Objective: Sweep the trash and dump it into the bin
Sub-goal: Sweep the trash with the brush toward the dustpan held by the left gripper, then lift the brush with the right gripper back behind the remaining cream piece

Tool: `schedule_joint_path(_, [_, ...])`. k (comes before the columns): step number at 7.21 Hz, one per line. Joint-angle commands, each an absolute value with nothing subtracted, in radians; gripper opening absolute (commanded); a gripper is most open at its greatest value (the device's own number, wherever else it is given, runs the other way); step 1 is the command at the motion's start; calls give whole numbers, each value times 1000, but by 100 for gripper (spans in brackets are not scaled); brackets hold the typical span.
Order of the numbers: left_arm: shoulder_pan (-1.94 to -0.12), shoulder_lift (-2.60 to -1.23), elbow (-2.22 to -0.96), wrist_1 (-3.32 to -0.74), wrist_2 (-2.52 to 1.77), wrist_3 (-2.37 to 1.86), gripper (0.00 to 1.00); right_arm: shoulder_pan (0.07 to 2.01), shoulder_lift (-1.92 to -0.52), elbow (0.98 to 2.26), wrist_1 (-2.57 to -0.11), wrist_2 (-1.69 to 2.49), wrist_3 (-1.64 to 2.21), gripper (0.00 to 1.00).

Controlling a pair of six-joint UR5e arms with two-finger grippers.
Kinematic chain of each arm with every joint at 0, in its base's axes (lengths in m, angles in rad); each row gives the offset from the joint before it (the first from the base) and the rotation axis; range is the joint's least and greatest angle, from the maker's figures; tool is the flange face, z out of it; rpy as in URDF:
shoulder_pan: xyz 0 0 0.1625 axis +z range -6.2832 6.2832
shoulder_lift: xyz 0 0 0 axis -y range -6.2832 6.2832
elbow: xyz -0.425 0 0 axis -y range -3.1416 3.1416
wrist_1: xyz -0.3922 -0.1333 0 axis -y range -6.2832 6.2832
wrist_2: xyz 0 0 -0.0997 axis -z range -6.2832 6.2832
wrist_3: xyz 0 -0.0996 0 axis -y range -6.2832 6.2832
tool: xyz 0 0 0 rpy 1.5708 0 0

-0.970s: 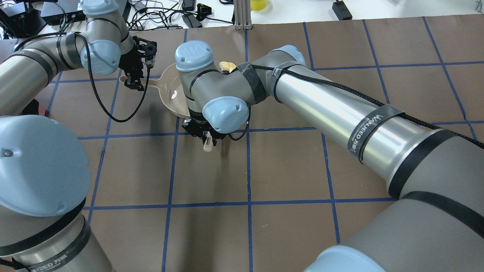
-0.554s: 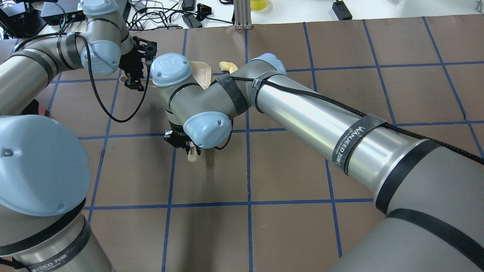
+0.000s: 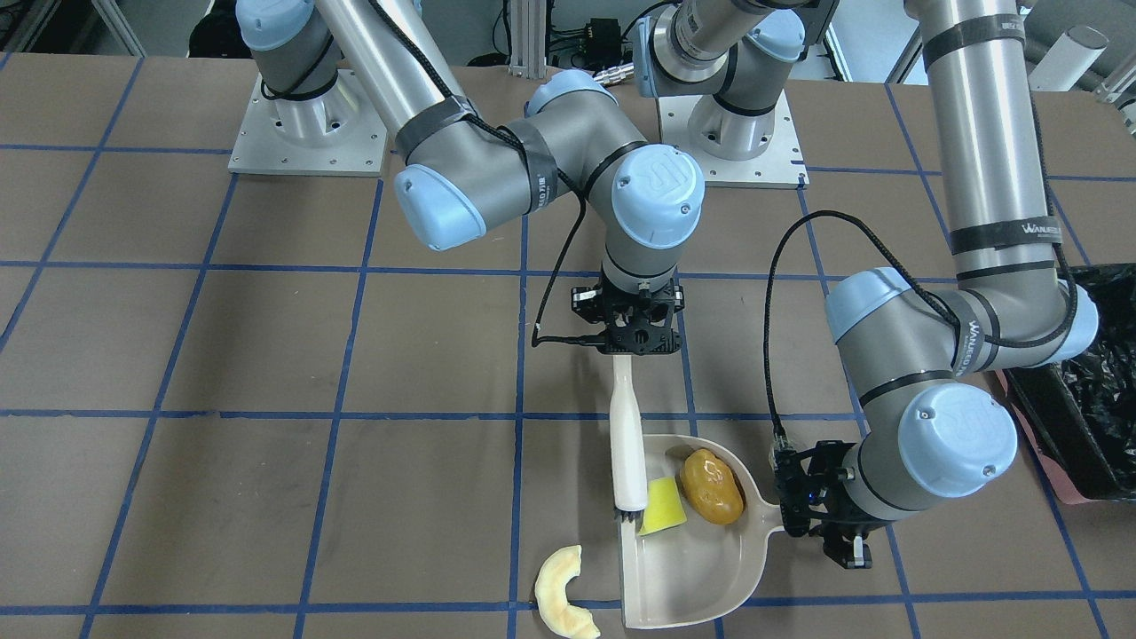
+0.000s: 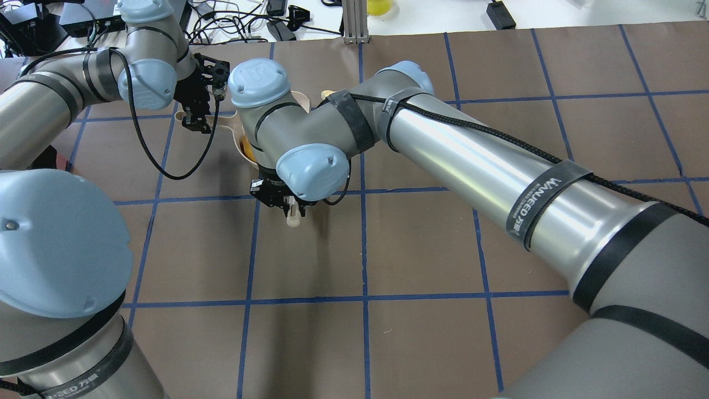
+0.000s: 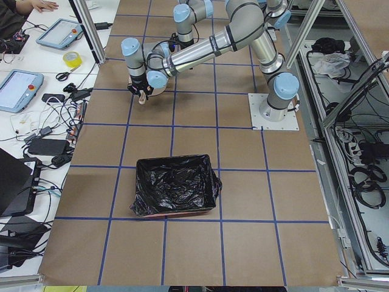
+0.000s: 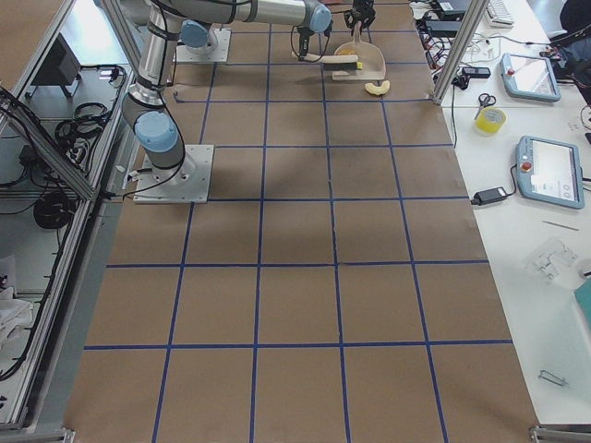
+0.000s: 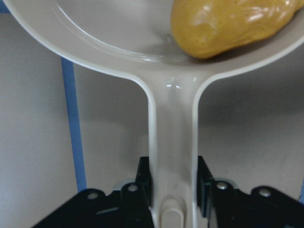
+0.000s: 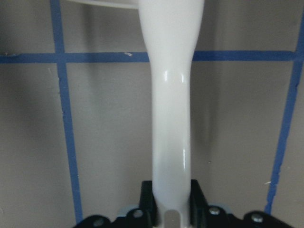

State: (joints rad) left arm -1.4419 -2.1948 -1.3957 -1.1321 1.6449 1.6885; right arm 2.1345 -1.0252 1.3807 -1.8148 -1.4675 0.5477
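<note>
The beige dustpan lies on the table. My left gripper is shut on its handle. The amber-orange lump and the yellow sponge wedge lie inside the pan. My right gripper is shut on a white brush, whose bristles touch the sponge at the pan's side. The cream crescent slice lies on the table just outside the pan. The black-lined bin stands past my left arm, apart from the pan.
The table is brown with blue tape lines. My right arm stretches across the table and hides most of the pan in the overhead view. Cables and devices lie beyond the far table edge.
My right gripper swung the brush towards my left side, then a little back. The orange lump now shows in the pan, which looked empty before. My left gripper has not moved.
</note>
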Motion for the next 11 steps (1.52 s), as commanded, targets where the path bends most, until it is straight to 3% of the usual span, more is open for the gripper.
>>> schedule_joint_path(1, [-1442,-2194,-1396,-1132,1644,1687,0,2065,-1066,1381,-1735,-1541,426,0])
schedule_joint_path(5, [-1442,-2198,-1396,-1132,1644,1689,0,1858,-1065,1371,-1729,-1650,124,0])
schedule_joint_path(11, [-1442,-2198,-1394,-1132,1647,1686,0,1850,-859,1151,-1753,-1770,-196,0])
